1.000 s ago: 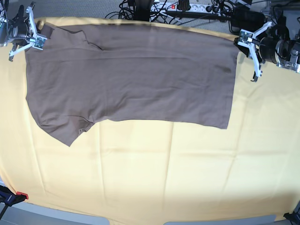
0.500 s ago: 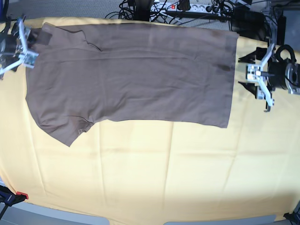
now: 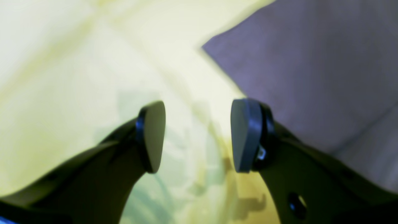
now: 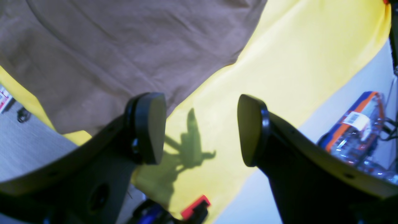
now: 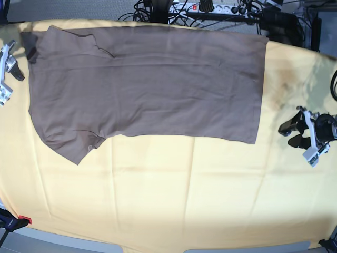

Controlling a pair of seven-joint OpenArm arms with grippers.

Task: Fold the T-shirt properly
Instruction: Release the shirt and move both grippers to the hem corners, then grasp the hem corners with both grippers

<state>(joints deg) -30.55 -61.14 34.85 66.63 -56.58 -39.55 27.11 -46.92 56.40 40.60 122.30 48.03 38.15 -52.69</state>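
The taupe-brown T-shirt [image 5: 147, 84] lies flat, folded lengthwise, across the far half of the yellow cloth [image 5: 184, 195]. One sleeve points toward the near left. My left gripper [image 5: 290, 134] is open and empty above the cloth, right of the shirt's hem corner. In the left wrist view the gripper [image 3: 198, 135] has its pads apart, with the shirt's corner [image 3: 311, 62] beyond them. My right gripper [image 5: 11, 74] is at the left edge beside the collar end. In the right wrist view it [image 4: 202, 129] is open and empty, with the shirt [image 4: 108, 46] beyond it.
Cables and a power strip [image 5: 205, 8] lie behind the table's far edge. A red clamp [image 5: 23, 220] holds the cloth at the near left corner. A plastic-wrapped pack [image 4: 357, 127] sits off the table's side.
Both grippers have left the shirt's far corners. The left one moved toward me along the right side. The right one moved outward to the left edge. The shirt stayed flat.
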